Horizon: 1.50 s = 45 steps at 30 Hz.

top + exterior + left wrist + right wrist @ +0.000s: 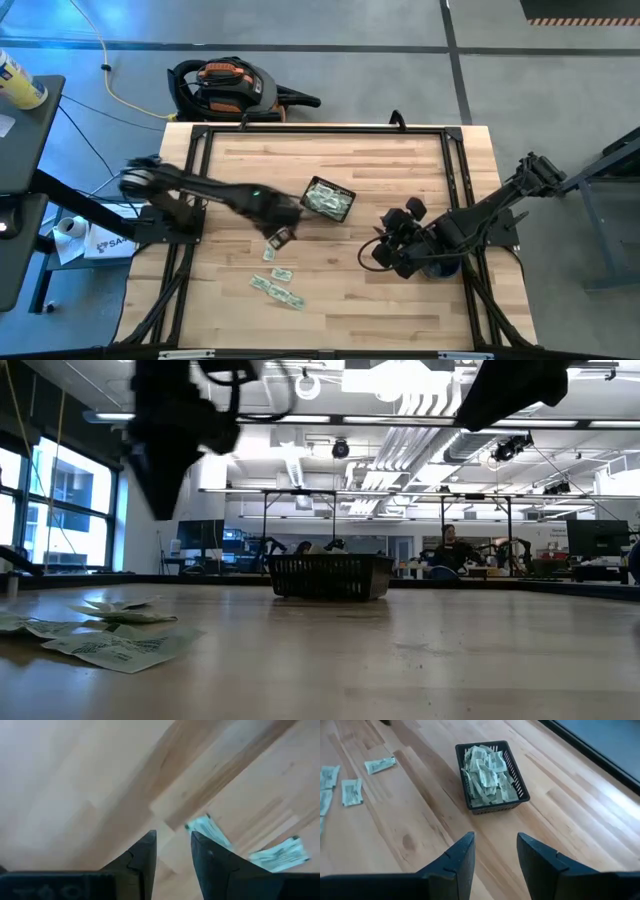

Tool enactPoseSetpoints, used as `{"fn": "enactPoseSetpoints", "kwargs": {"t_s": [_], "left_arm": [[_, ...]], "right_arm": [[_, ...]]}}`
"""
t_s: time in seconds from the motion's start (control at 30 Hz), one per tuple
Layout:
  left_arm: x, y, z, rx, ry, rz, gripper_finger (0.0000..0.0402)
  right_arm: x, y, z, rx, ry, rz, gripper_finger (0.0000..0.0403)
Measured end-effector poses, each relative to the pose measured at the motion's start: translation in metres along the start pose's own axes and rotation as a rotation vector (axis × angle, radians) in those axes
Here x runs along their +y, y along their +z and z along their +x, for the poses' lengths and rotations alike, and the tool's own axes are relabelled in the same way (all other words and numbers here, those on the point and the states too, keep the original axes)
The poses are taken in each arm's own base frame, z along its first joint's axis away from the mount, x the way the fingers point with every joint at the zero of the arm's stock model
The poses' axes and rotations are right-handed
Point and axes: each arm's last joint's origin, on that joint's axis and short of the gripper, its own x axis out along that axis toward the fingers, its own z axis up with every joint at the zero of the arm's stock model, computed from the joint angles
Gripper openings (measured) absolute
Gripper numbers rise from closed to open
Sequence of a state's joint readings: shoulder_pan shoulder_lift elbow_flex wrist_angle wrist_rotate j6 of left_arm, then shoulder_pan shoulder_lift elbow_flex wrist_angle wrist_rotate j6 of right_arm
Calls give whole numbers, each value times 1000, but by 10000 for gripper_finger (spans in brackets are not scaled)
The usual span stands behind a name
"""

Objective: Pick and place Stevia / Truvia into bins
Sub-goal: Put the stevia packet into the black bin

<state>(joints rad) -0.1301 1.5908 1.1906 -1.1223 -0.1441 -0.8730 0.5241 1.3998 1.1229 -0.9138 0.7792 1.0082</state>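
The dark slatted basket (328, 198) stands mid-table, filled with pale green and white sachets (487, 772); it also shows in the low view (330, 575). Several loose sachets (277, 282) lie flat on the wood nearer the near edge, and show in the low view (110, 640). My left gripper (280, 236) hovers open and empty between the basket and the loose sachets. Two sachets (207, 831) (280, 855) lie just beyond its fingertips (173, 852). My right gripper (495, 850) waits open toward the table's right (385, 250), pointing at the basket.
A black frame (320, 128) runs around the table's far edge and sides. A dark blue object (440, 268) sits under the right arm. Bare wood (360, 320) stretches along the near edge. A vacuum cleaner (225, 88) lies on the floor beyond the far edge.
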Motion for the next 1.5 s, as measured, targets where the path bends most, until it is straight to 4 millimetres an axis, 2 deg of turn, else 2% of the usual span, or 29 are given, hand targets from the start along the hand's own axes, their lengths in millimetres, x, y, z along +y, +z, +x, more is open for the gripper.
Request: {"fn": "enactPoseSetpoints", "kwargs": {"t_s": [0.17,0.37,0.67,0.93,1.03,1.17,1.43,1.5], "left_arm": [[12,-35,14,-15,-185,-277,154],[16,-53,40,30,-267,-425,154],[0,-51,64,53,-297,-453,161],[-9,-51,84,80,-247,-438,233],[-10,-50,86,47,-237,-410,242],[-9,-48,87,-27,-211,-364,207],[-10,-28,89,-252,-220,-215,48],[-7,-20,90,-276,-225,-198,22]], "right_arm": [[-2,3,3,-3,-15,-42,138],[-5,7,8,-3,-32,-72,138],[-7,9,10,3,-40,-64,138],[-7,9,10,5,-40,-45,138],[-7,9,10,5,-41,-28,138],[-8,9,10,6,-44,-26,138],[-11,13,15,11,-62,16,138],[-12,14,16,10,-64,26,138]]}}
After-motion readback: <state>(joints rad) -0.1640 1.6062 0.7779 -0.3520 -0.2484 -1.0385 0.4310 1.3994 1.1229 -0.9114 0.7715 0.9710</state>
